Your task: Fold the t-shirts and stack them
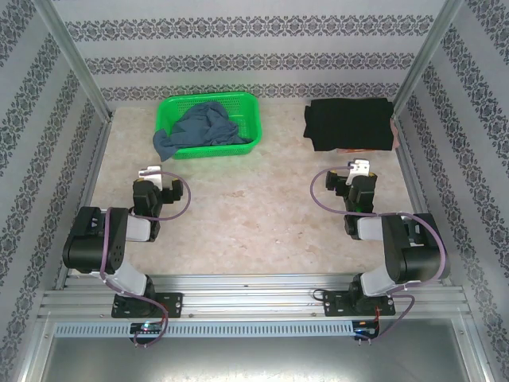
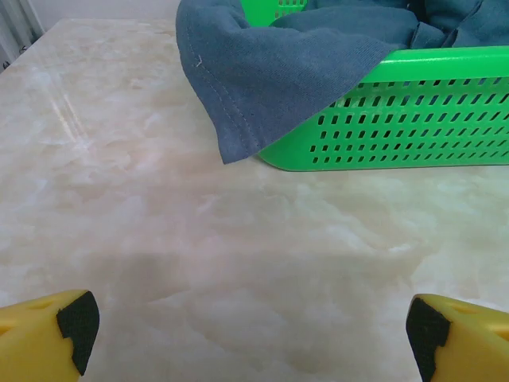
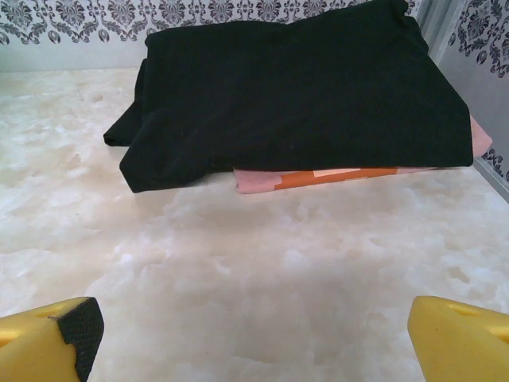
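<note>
The folded black cloth t-shirt (image 1: 348,123) lies long-axis along the table's (image 1: 254,215) far edge, the crumpled slate-blue t-shirt (image 1: 205,127) overhangs the green plastic basket (image 1: 169,106), and left tool (image 2: 248,326) and right tool (image 3: 254,333) gape empty.

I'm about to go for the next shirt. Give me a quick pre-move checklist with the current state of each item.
1. Left gripper open and empty: ok.
2. Right gripper open and empty: ok.
3. Blue t-shirt offers a grab point, a corner hanging over the green basket rim: ok.
4. Blue t-shirt folded: not ok, crumpled in the basket.
5. Black t-shirt folded, lying on pink-orange cloth: ok.
6. More shirts under the blue one: cannot tell.
</note>
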Available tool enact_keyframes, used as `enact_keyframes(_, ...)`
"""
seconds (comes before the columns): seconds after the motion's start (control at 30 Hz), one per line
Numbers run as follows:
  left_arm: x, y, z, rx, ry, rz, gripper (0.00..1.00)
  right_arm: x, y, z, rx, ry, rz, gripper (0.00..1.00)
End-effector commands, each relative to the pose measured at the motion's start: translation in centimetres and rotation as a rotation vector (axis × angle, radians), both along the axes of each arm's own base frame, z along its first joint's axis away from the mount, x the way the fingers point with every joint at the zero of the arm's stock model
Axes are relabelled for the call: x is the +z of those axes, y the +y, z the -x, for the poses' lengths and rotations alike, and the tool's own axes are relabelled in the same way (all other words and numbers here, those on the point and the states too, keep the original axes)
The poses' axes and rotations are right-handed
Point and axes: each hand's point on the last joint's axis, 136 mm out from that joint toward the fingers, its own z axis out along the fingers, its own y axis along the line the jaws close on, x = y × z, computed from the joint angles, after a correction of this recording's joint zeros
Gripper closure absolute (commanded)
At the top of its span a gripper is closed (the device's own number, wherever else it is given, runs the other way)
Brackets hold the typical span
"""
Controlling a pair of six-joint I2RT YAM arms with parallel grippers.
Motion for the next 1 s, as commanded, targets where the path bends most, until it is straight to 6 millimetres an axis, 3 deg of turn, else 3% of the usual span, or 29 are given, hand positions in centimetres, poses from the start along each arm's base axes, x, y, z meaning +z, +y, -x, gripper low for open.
enact_keyframes(0.0, 1.0, -0.1, -0.49, 0.001, -0.028, -0.015, 0.0, 0.37, 0.19, -0.12, -0.002, -0.023, 0.012, 0.02)
enact_keyframes(0.97, 0.97, -0.03, -0.52, 0.005, -0.022, -0.015, 0.0, 0.34, 0.16, -0.16, 0.008, -0.02, 0.0, 0.02)
